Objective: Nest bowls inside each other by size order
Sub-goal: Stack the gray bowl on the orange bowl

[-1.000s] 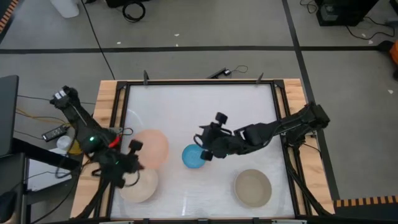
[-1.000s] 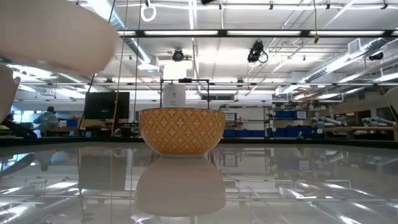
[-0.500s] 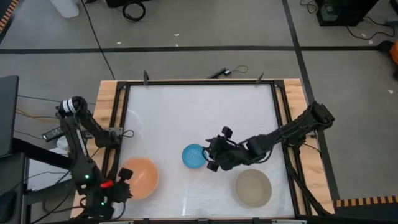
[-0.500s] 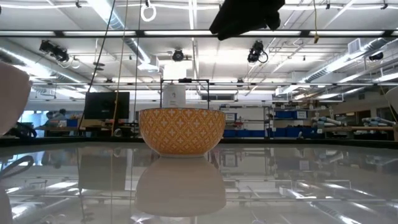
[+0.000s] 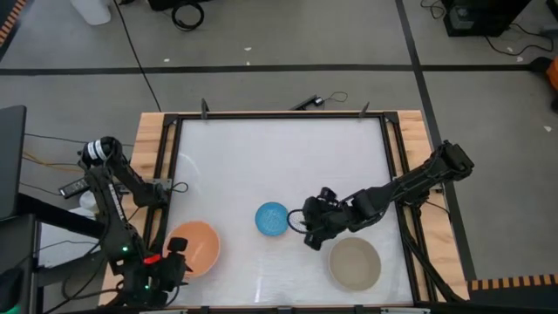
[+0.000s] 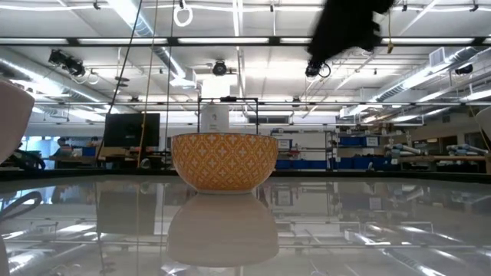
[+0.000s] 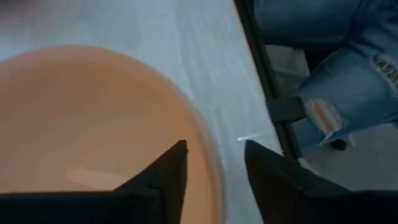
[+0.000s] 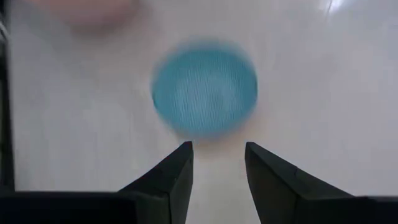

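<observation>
A white bench (image 5: 261, 148) is carrying the bowls, viewed from above. The small blue bowl (image 5: 272, 219) is sitting near the middle of the front half. The right hand (image 5: 307, 228) is hovering just beside it, on the side toward the right arm's base, with nothing between its fingers (image 8: 168, 174), which are standing apart and pointing at the bowl's near rim. The bowl is round, so no long axis matters; what counts is that it is lying straight ahead of this hand, close but not touching. The grey-beige bowl (image 5: 354, 263) is resting near the front right corner, a little nearer the front edge than the right hand.

At the front left, the salmon-pink bowl (image 5: 193, 248) is sitting with the left hand (image 5: 172, 266) at its edge, fingers apart and straddling the rim. A cream-white bowl appears to be underneath, though this cannot be confirmed. The right arm is clearly nearer the blue bowl.
</observation>
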`<action>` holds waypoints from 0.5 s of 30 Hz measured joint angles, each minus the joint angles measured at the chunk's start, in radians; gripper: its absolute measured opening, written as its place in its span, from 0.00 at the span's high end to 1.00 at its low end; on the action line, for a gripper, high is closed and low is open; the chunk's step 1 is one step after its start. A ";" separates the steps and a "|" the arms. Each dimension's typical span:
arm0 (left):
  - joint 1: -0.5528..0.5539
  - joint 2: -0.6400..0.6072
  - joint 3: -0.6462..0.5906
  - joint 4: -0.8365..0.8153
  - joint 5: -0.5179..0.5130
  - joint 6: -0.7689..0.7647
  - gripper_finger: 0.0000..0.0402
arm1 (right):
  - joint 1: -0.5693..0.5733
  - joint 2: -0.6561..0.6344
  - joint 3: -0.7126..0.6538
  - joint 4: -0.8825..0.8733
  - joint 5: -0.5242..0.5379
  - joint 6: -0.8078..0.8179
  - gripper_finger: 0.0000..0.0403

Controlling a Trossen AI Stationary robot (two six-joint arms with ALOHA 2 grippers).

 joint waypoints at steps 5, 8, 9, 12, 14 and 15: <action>0.002 -0.009 0.000 0.045 0.024 -0.038 0.44 | 0.003 0.007 0.000 -0.322 -0.142 0.191 0.62; 0.006 -0.030 0.000 0.053 0.033 -0.038 0.37 | 0.015 0.007 0.000 -0.446 -0.197 0.252 0.62; 0.008 -0.037 0.000 0.052 0.035 -0.040 0.35 | 0.020 0.007 0.000 -0.472 -0.223 0.257 0.62; 0.021 -0.051 0.000 0.040 0.043 -0.057 0.31 | 0.047 0.011 -0.014 -0.477 -0.316 0.253 0.62; 0.032 -0.048 0.000 0.025 0.048 -0.069 0.29 | 0.074 0.013 -0.043 -0.462 -0.359 0.258 0.62; 0.037 -0.043 0.000 0.020 0.048 -0.077 0.29 | 0.088 0.013 -0.058 -0.456 -0.372 0.264 0.62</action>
